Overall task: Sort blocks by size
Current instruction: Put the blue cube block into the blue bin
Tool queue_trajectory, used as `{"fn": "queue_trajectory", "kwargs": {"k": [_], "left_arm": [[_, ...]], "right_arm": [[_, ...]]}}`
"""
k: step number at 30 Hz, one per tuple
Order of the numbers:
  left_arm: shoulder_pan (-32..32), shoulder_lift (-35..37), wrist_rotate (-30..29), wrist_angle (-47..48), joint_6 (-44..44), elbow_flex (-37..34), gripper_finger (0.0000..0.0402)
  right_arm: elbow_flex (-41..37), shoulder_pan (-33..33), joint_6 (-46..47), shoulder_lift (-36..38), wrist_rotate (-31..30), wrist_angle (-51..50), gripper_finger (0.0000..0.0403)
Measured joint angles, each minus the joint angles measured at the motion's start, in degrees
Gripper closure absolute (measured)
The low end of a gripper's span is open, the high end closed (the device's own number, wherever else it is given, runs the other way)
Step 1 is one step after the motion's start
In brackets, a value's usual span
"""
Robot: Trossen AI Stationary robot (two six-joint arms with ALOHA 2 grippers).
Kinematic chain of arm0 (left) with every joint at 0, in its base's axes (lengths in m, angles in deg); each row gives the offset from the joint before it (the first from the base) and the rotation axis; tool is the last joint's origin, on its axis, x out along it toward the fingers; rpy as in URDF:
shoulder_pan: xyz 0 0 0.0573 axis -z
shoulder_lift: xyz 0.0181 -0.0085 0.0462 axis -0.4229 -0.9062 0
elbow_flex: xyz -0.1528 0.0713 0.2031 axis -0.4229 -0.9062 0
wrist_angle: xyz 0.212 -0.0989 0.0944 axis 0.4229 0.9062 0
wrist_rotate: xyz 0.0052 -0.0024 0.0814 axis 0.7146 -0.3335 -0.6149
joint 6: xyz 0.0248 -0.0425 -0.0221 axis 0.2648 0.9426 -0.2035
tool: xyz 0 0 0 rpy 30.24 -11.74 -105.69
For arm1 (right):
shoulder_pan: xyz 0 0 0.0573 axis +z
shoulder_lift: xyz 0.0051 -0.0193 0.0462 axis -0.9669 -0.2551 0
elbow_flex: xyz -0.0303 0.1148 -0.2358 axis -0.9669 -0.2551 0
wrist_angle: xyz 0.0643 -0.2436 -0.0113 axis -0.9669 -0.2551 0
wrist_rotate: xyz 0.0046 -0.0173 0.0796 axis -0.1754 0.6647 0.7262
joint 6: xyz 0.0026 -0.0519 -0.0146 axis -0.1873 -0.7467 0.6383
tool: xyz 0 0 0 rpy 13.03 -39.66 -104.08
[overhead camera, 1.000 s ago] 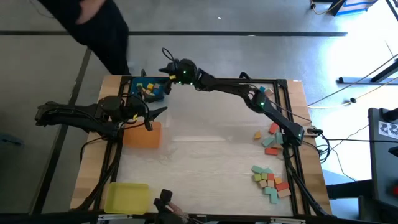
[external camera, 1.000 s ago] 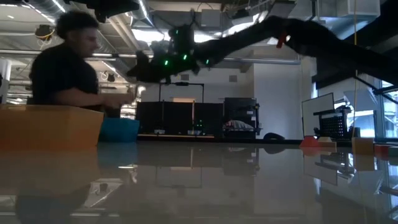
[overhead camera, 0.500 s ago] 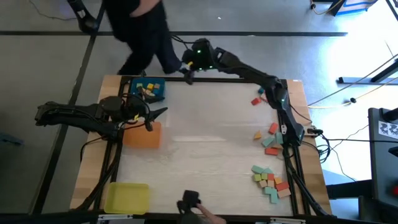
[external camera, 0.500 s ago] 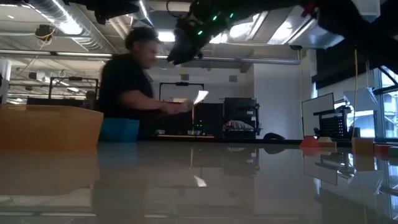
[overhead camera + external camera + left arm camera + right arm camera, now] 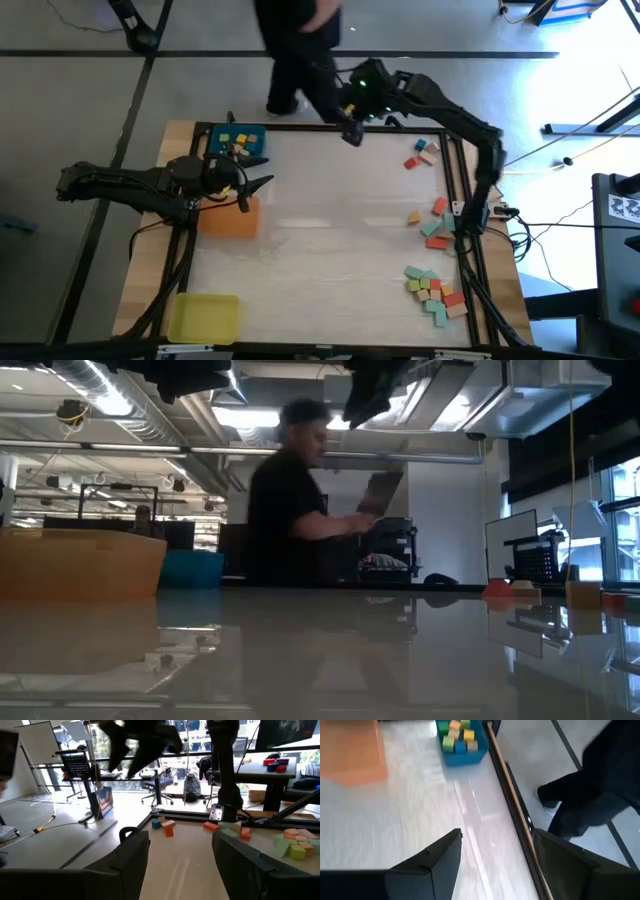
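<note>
The right gripper (image 5: 352,135) hangs in the air over the table's (image 5: 330,250) far edge, its two dark fingers (image 5: 427,865) spread wide with nothing between them. Directly ahead of it in its own wrist view, farther along that same edge, sits a blue tray (image 5: 461,740) holding a handful of small cubes (image 5: 456,734), in green, tan, yellow, orange and blue. On the near side of that tray lies the flat orange tray (image 5: 352,750).

The left gripper (image 5: 262,183) waits at the table's left side, above the orange tray's edge and just short of the blue tray, its jaws also wide apart and empty.

Most of the blocks (image 5: 432,285) lie loose well away from both grippers, along the table's right side. They are small wooden pieces, cubes and longer bars, in teal-green, red-orange, pink and yellow. One cluster sits near the front right corner, a smaller group (image 5: 436,220) beside the right arm's base, and a few (image 5: 422,153) near the far right corner, the ones closest to the right gripper.

A yellow tray (image 5: 205,318) lies at the near left corner. A person (image 5: 300,45) in dark clothes stands just past the far edge, close to the right gripper.
</note>
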Motion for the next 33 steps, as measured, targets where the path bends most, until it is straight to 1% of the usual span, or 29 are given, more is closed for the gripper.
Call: {"fn": "queue_trajectory", "kwargs": {"k": [3, 7, 11, 14, 16, 19, 21, 24, 28, 33], "left_arm": [[0.0, 0.04, 0.0, -0.67, -0.02, 0.0, 0.0196], [0.0, -0.09, 0.0, -0.39, -0.57, 0.0, 0.0196], [0.0, -0.13, 0.0, -0.3, -0.57, 0.0, 0.0196], [0.0, -0.13, 0.0, -0.21, -0.73, 0.0, 0.0196], [0.0, -0.13, 0.0, -0.29, -1.01, 0.0, 0.0196], [0.0, -0.13, 0.0, -0.28, -1.4, 0.0, 0.0196], [0.0, -0.13, 0.0, -0.26, -1.75, 0.0, 0.0196], [-0.01, -0.13, 0.0, -0.24, -1.81, 0.0, 0.0196], [0.0, -0.13, 0.0, 0.48, -1.81, 0.0, 0.0196], [-0.01, -0.13, 0.0, 0.93, -2.0, 0.0, 0.0196]], "right_arm": [[-8.2, 1.03, 1.58, 6.47, -2.25, 1.12, 0.0159], [-22.94, 1.82, 3.78, 17.02, -4.17, 5.57, 0.0159], [-37.46, 1.82, 7.42, 28.93, -3.93, 10.94, 0.0159], [-46.01, 1.82, 11.06, 36.45, -3.61, 11.1, 0.0159], [-50.48, 1.82, 15.07, 40.78, -3.03, 11.03, 0.0159], [-55.05, 1.82, 20.92, 46.59, 0.05, 9.32, 0.0159], [-56.97, 1.82, 22.41, 49.49, 1.67, 6.82, 0.0159], [-59.26, 1.81, 24.14, 53.21, 1.59, 5.76, 0.0159], [-60.66, 1.64, 25.65, 55.65, -0.37, 2.96, 0.0159], [-62.65, 1.69, 29.47, 56.15, -0.58, 0.33, 0.0159]]}}
